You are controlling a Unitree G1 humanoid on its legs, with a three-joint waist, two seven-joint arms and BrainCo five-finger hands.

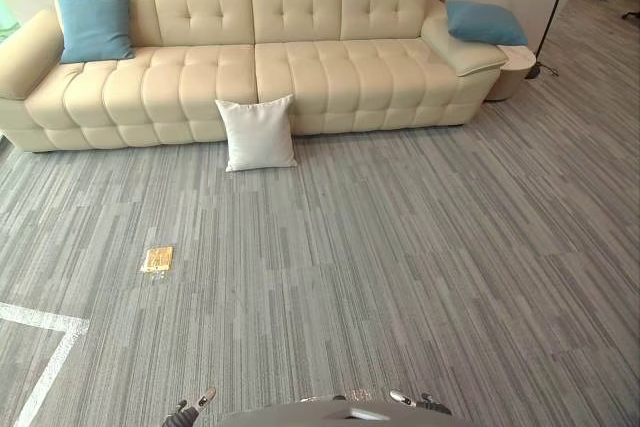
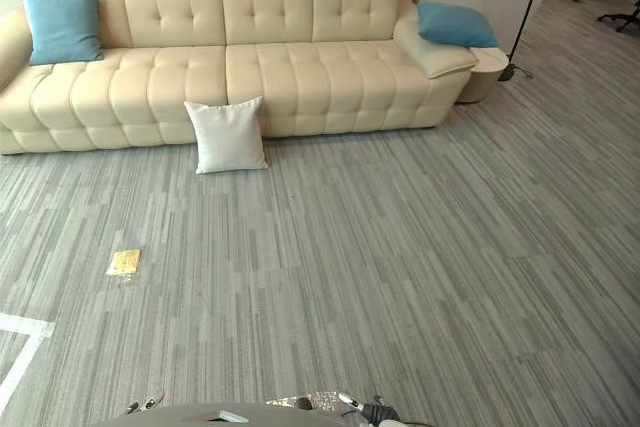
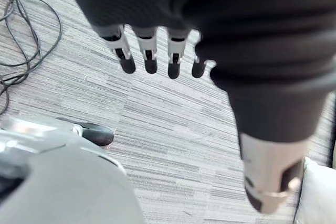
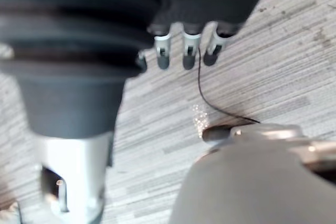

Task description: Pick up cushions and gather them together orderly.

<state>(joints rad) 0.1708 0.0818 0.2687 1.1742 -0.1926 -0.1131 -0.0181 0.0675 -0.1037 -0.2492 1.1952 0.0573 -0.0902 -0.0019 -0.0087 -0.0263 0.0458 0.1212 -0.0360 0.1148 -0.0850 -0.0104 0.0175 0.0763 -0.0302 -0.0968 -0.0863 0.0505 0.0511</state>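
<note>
Left hand (image 3: 176, 51) and right hand (image 4: 190, 51) hang down — both uncurled, relaxed.

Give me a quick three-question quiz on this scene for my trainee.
1. Where is the white cushion? A) on the floor, leaning against the sofa front B) on the seat C) on an armrest
2. True or false: the left hand and the right hand each hold a cushion.
3. How many blue cushions are on the sofa?
Key: 1 A; 2 false, both are open and empty; 3 two, one at the seat's left end, one on the right armrest.
</note>
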